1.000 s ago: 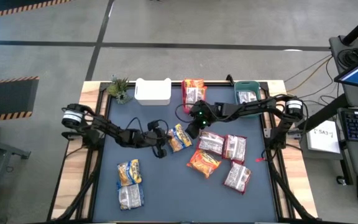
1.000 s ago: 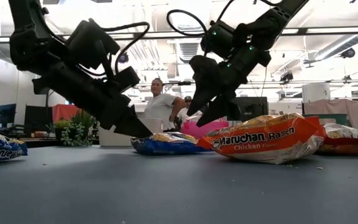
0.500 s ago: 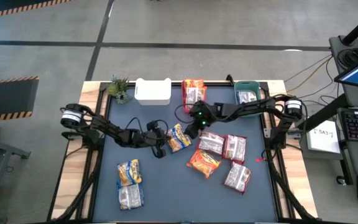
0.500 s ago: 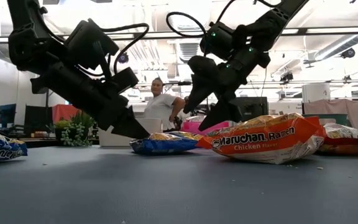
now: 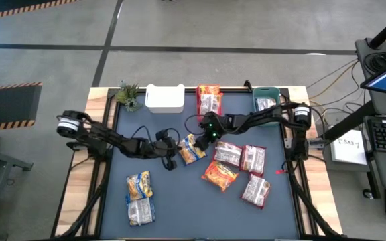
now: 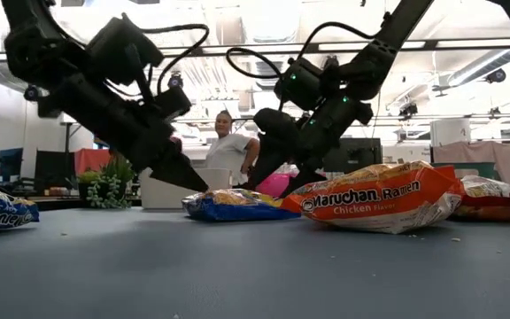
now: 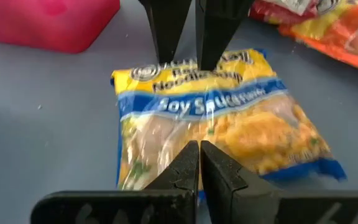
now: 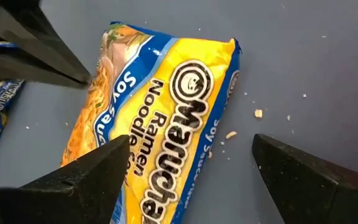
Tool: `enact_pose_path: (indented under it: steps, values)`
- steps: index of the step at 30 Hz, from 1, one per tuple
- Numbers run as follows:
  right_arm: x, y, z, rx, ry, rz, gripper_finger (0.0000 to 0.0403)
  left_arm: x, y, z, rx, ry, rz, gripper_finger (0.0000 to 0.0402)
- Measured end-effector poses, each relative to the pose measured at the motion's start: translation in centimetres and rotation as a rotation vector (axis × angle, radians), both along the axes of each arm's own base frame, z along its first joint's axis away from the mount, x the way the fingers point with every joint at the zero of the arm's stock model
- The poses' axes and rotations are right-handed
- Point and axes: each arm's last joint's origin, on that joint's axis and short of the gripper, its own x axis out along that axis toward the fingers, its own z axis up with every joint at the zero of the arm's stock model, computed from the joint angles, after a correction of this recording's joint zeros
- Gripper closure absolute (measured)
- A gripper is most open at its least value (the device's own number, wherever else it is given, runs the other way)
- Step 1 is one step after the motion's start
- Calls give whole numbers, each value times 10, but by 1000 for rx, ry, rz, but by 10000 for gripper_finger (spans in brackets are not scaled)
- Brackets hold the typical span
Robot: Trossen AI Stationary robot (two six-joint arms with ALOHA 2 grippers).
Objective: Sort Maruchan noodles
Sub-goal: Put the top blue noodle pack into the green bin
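1. The right gripper [image 5: 202,138] is hovering over the middle of the table [image 5: 179,201], its fingers [image 8: 86,180] standing wide apart above one end of a blue-yellow noodle packet [image 5: 192,148].
2. The left gripper [image 5: 173,161] is sitting at the opposite end of that same packet, its fingers [image 7: 185,168] pressed together with nothing between them, tips pointing at the wrapper's edge.
3. The blue-yellow noodle packet is lying flat on the table near its centre, printed side up, with a few crumbs [image 8: 258,114] scattered just beside it.
4. An orange packet [image 5: 220,175] and three silvery-white packets [image 5: 243,157] are lying clustered toward the table's right edge.
5. Two more packets [image 5: 139,197] are lying near the front left corner.
6. Along the far edge, a white bin [image 5: 164,99] is standing beside a small plant [image 5: 129,96], a pink bin [image 5: 208,99] is holding orange packets, and a teal bin [image 5: 267,102] is holding a silvery packet.
7. In the low view, a person [image 6: 232,152] is standing in the room beyond the table.
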Motion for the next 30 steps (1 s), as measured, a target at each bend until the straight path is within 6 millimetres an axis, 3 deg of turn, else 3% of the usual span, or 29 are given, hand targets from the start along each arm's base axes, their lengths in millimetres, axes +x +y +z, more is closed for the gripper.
enact_pose_path:
  steps: [6,11,19,30]
  values:
    - [1,0,4,10,-30,13,72,-6,-2,17,-8,-21,-8,402]
    - [1,0,5,26,-41,25,74,-7,-4,1,-60,27,-43,402]
    - [6,0,-2,54,-64,36,74,6,-4,-24,-85,36,-16,402]
    - [9,3,2,95,-131,97,76,11,-4,-29,-110,69,3,401]
